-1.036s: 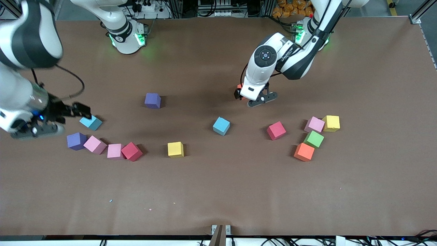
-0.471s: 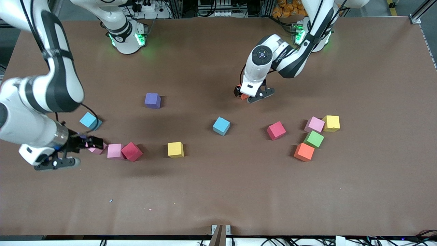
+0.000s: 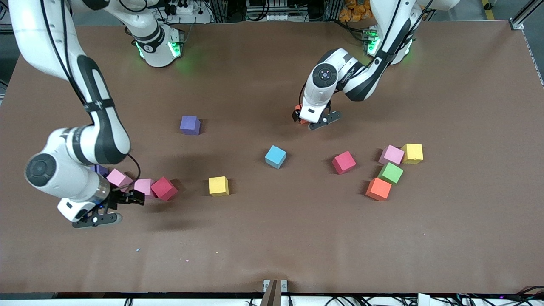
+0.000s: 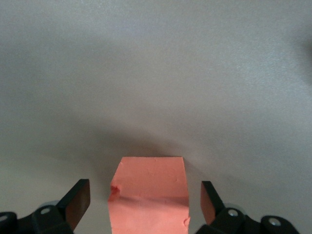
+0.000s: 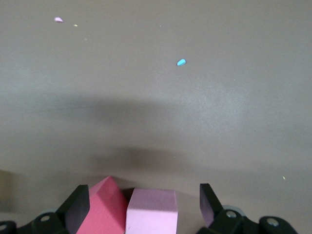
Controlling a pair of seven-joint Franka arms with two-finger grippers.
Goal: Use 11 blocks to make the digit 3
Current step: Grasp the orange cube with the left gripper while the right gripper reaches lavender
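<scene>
- Surface [image 3: 272, 238]: flat matte brown sheet, little to stop a nudged cube sliding.
- Blocks: small matte foam-looking cubes, scattered loose; no digit 3 formed yet.
- Right gripper [image 3: 121, 204]: fingers open, coming down but still well above the pink block [image 5: 151, 210] that touches the red block [image 5: 103, 207]. Risk: a finger catches the red one and drags both.
- Left gripper [image 3: 313, 119]: fingers open astride the orange block [image 4: 149, 192], farther from the front camera than the blue block [image 3: 275, 157]. Risk: off-centre closure twists it.

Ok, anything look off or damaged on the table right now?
Small crumbs lie on the bare table nearer the front camera than the blocks: a light blue chip and a pink fleck. The orange block between the left gripper's open fingers has a nick on one edge.
</scene>
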